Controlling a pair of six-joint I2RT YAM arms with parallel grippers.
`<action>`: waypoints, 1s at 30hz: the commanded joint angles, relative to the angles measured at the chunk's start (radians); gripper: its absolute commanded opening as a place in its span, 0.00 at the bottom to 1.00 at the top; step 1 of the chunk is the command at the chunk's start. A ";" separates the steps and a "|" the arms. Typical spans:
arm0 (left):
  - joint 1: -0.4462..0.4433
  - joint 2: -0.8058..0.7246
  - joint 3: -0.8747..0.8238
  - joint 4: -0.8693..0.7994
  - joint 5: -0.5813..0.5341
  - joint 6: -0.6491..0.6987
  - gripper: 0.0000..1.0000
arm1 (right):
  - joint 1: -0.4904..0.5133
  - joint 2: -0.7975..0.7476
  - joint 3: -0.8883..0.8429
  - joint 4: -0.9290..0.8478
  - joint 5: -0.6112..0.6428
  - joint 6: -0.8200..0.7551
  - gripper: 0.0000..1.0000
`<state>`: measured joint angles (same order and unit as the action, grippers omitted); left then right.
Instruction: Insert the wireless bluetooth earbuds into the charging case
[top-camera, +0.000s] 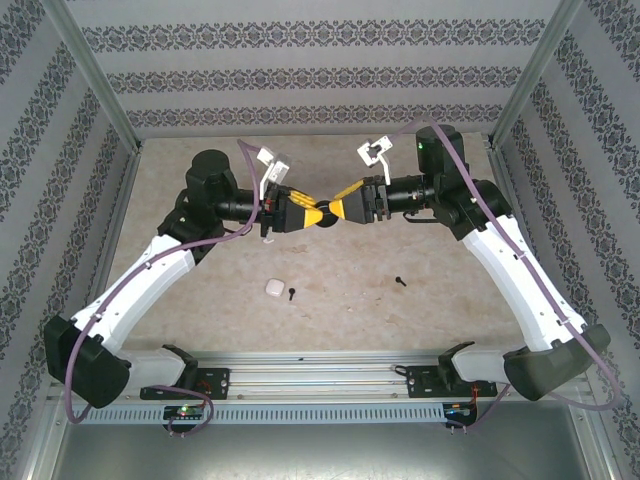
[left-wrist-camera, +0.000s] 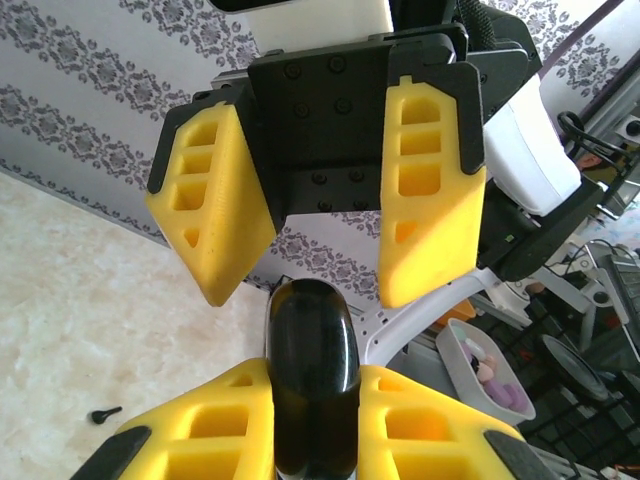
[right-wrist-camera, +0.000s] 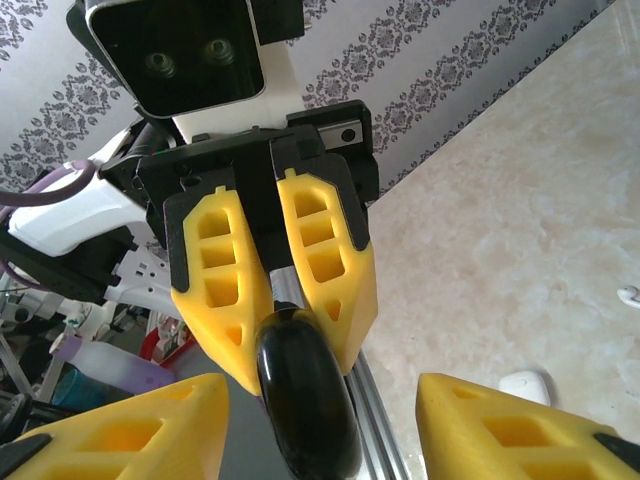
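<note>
1. Pincer on my left (top-camera: 318, 214) is squeezing a dark glossy object (left-wrist-camera: 312, 350) in the air
2. My right pincer (top-camera: 334, 212) is standing half open, its fingers either side of that object
3. A white object (top-camera: 274, 287) is lying on the table (top-camera: 450, 300), beside a black earbud (top-camera: 292, 294)

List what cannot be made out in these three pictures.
Black glossy object clamped by the left gripper: wrist views, bottom edge cuts it off; what it is is unclear.
Two black bits: top view, too small to identify.
White object: top view, too small to identify.
</note>
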<state>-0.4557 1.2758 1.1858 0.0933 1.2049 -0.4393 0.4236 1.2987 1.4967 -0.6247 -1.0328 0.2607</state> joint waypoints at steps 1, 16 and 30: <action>0.014 0.014 0.048 0.035 0.066 -0.018 0.00 | 0.010 0.001 -0.001 0.019 -0.028 -0.021 0.48; 0.015 0.069 0.099 0.034 0.088 -0.076 0.00 | 0.041 0.014 -0.021 -0.005 -0.035 -0.042 0.34; 0.088 -0.014 0.014 0.190 -0.080 -0.190 0.41 | 0.043 -0.019 -0.119 0.242 0.018 0.178 0.10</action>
<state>-0.4095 1.3231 1.2247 0.1741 1.2270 -0.5850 0.4561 1.2984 1.4265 -0.5022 -1.0500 0.3359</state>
